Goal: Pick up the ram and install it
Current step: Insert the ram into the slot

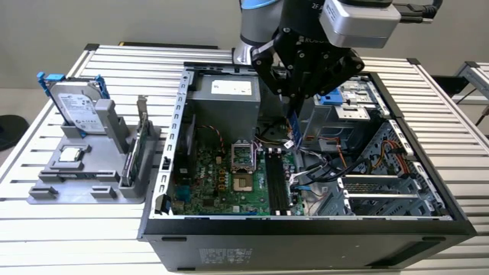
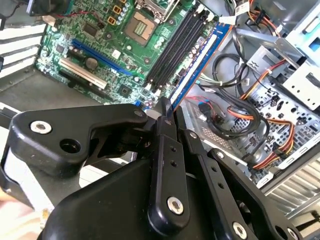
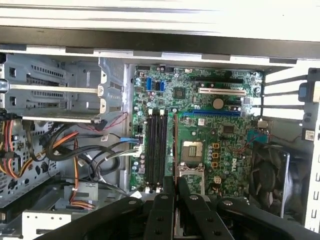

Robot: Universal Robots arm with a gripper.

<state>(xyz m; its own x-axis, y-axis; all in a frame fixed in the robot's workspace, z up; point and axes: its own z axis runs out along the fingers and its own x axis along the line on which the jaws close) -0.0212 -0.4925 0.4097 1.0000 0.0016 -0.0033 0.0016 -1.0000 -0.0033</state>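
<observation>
**Ram held over the open case.** The end effector (image 1: 294, 96) is hanging above the computer case (image 1: 306, 226), its fingers closed flat against the ram (image 1: 291, 130). The ram is pointing down over the black memory slots (image 1: 279, 183), which appear empty, and is not yet seated. It is judged light, thin and stiff but fragile. The best hold is on its flat faces near the upper edge, clear of the contact edge. The case is holding the motherboard (image 1: 217, 186), an open processor socket (image 1: 243, 182), a power supply (image 1: 225, 94), cables (image 1: 328, 166) and drive cages (image 1: 374, 189). On the counter (image 1: 77, 235), at the exterior view's left, a grey holder (image 1: 46, 197) is carrying a hard drive (image 1: 77, 109), a processor chip (image 1: 73, 153) and an upright card (image 1: 131, 160).
</observation>
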